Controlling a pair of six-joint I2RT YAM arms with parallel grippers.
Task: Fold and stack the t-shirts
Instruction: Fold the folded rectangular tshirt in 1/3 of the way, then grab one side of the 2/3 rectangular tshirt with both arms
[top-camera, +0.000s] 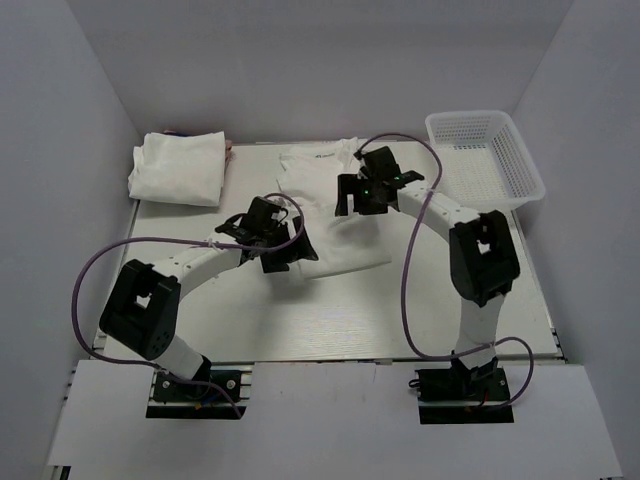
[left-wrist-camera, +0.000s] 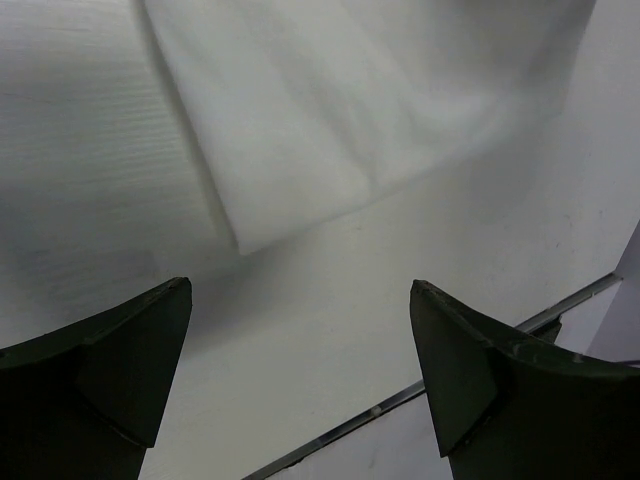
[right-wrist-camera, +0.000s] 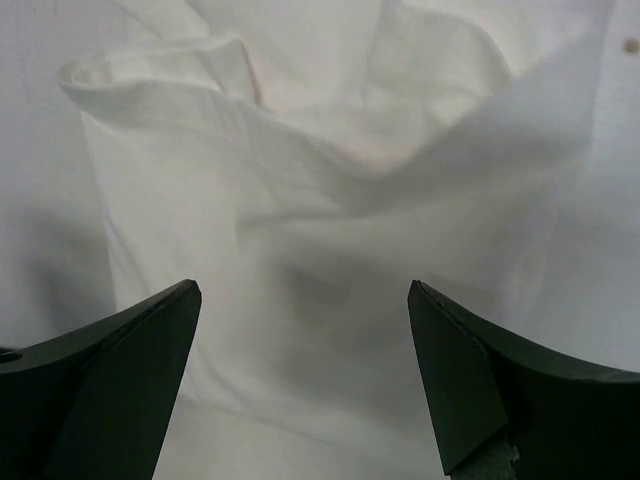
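A white t-shirt lies partly folded in the middle of the table, its collar toward the back. My right gripper hangs open just above its upper part; the right wrist view shows rumpled white cloth between the spread fingers. My left gripper is open and empty over the shirt's near left corner; the left wrist view shows that cloth corner beyond the fingers, with bare table below them. A folded white bundle of t-shirts sits at the back left.
A white plastic mesh basket stands at the back right. The table's metal front edge shows in the left wrist view. White walls close in the back and both sides.
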